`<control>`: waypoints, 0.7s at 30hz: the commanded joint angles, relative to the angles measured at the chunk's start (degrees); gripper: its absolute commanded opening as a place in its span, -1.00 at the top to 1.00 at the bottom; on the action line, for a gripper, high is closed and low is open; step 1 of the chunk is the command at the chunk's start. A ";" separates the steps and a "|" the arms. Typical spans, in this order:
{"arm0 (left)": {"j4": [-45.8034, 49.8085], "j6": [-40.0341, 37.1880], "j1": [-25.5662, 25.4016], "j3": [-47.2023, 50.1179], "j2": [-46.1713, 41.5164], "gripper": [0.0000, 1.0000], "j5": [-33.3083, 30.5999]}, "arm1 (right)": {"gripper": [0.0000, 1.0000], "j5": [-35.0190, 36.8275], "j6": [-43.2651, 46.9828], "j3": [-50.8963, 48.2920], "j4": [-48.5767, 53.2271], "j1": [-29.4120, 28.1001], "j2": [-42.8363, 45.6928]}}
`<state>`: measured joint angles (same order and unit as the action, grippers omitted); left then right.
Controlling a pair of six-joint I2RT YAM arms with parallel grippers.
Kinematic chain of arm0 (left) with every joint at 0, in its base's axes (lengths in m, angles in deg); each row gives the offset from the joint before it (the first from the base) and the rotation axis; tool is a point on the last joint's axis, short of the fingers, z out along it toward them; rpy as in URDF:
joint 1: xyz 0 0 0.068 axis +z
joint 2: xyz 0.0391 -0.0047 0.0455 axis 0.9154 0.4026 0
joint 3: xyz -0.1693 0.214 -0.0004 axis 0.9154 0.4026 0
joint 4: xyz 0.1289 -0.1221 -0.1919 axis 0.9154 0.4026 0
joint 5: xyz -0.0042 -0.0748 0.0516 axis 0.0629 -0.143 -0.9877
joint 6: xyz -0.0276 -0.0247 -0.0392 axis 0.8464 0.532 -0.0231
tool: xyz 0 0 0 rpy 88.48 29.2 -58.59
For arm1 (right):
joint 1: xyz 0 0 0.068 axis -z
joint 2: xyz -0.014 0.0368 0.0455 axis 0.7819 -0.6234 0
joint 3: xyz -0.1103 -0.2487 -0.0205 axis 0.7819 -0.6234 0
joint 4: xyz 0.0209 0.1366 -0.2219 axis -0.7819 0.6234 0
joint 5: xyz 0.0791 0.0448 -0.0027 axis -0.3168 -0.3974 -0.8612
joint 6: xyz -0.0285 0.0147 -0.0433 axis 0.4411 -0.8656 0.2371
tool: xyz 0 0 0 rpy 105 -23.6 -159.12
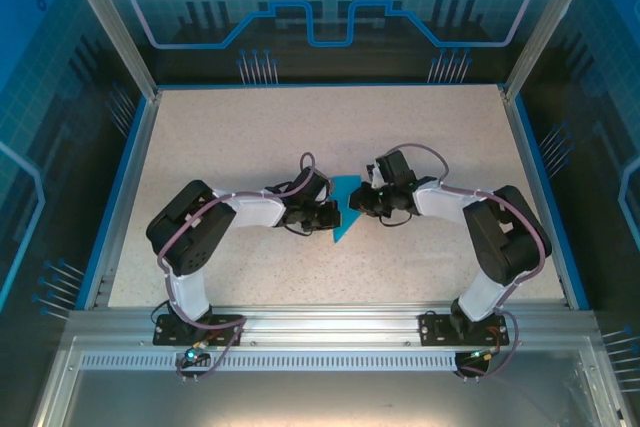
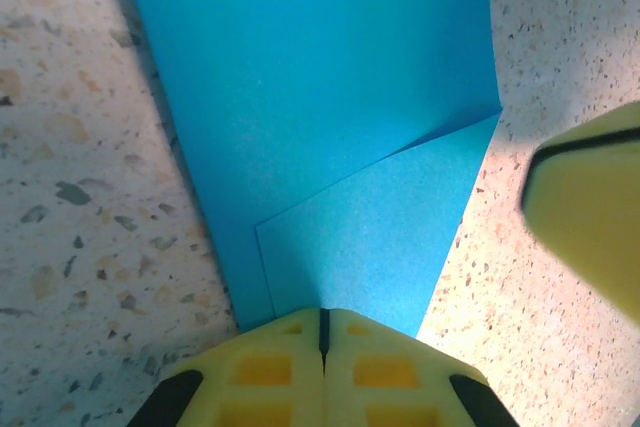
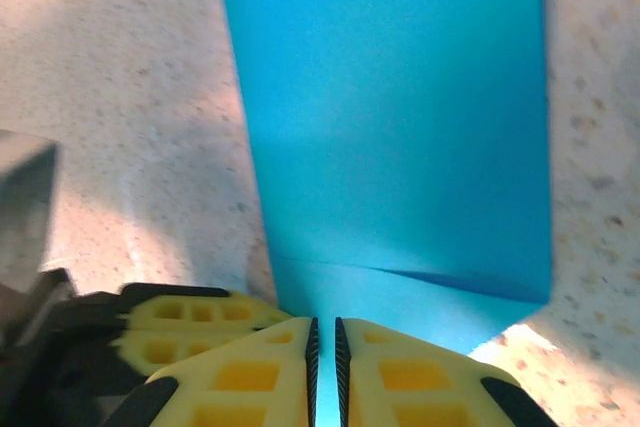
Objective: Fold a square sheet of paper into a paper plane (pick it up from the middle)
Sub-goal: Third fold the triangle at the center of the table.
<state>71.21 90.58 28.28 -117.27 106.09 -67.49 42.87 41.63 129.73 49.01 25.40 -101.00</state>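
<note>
We saw a speckled beige bench (image 1: 250, 147) edged by a blue rim (image 1: 112, 209). An aluminium rail (image 1: 330, 319) ran along its near edge, with a grey metal sheet (image 1: 300, 397) before it. Behind stood a dark panel (image 1: 330, 7) patterned with blue lines, flanked by slanting metal posts (image 1: 104, 17).

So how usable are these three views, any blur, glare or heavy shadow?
Top external view: even light, sharp, no glare on the bright blue folded paper sheet. Left wrist view: paper crisp, dark shadow along its left edge on the speckled beige tabletop; the yellow jaw at right is blurred. Right wrist view: soft throughout, warm light patches and shadow across the tabletop.
</note>
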 commanded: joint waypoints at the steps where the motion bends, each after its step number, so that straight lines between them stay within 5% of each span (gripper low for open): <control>1: 1.29 0.21 0.34 1.77 0.27 0.85 -1.66 | 0.68 1.40 2.77 2.77 3.72 0.55 -1.28; 14: 1.90 -1.67 0.28 3.38 -5.67 0.82 -1.24 | 0.71 2.69 2.56 2.24 4.16 0.64 -9.59; 19: 0.20 -1.00 0.35 5.78 -10.20 0.66 -2.46 | 0.71 2.19 3.10 2.12 4.68 0.55 -5.99; 21: -0.79 -0.38 0.31 7.25 -13.06 0.41 -3.55 | 0.71 1.19 3.71 2.60 5.11 0.42 -3.89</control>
<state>71.78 90.56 28.28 -111.91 97.28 -69.17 44.80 43.79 132.77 51.39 25.61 -107.82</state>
